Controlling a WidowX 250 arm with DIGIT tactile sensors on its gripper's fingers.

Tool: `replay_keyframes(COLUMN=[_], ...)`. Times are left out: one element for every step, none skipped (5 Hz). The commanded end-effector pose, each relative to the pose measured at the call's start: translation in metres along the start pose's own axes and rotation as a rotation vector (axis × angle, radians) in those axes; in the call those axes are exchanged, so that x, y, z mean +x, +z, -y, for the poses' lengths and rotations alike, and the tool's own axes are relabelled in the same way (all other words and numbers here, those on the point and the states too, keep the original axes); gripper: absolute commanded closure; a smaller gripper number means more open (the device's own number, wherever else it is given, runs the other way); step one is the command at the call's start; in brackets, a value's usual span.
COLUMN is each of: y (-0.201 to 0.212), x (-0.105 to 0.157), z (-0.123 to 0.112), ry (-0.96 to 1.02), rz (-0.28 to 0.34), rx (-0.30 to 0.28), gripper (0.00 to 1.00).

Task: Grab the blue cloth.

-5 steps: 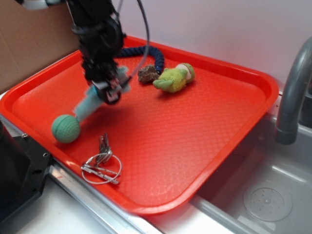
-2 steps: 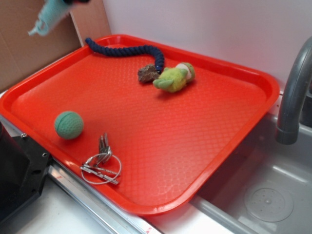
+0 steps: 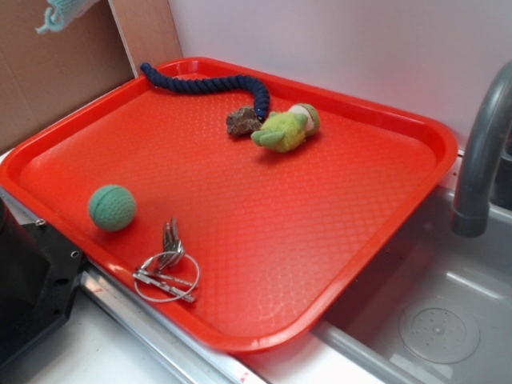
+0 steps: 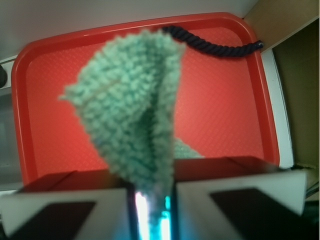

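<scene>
The blue cloth (image 4: 135, 110), a pale aqua terry washcloth, hangs folded from my gripper (image 4: 150, 187), whose jaws are shut on its upper end. High over the red tray (image 4: 225, 125), it fills the middle of the wrist view. In the exterior view only a corner of the blue cloth (image 3: 60, 12) shows at the top left edge, in front of the cardboard; the gripper itself is out of that frame.
On the red tray (image 3: 376, 208) lie a mint-green ball (image 3: 111, 207), a bunch of keys (image 3: 166, 266), a navy rope (image 3: 210, 83), a brown lump (image 3: 242, 121) and a yellow-green plush toy (image 3: 286, 128). A grey faucet (image 3: 480, 152) and sink stand at the right.
The gripper has lifted the cloth off the tray beside the ball and carried it up and to the left, out of the exterior frame. The ball rolled slightly.
</scene>
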State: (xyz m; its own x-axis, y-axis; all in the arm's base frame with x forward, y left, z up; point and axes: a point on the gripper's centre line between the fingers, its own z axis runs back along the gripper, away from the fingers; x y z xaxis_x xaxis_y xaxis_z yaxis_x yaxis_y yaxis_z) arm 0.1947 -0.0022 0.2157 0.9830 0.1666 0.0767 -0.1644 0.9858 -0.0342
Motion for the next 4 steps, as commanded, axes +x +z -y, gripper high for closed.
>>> replay_keyframes(y=[0.0054,0.005,0.0056,0.003], x=[0.0015,0.0006,-0.0003,0.0001], z=[-0.0024,-0.0019,-0.0032,-0.0037], ry=[0.018,0.014,0.004,0.008], rz=[0.037,0.038,0.038,0.038], rx=[0.008,0.012,-0.014,-0.006], gripper=[1.0,1.0,1.0,1.0])
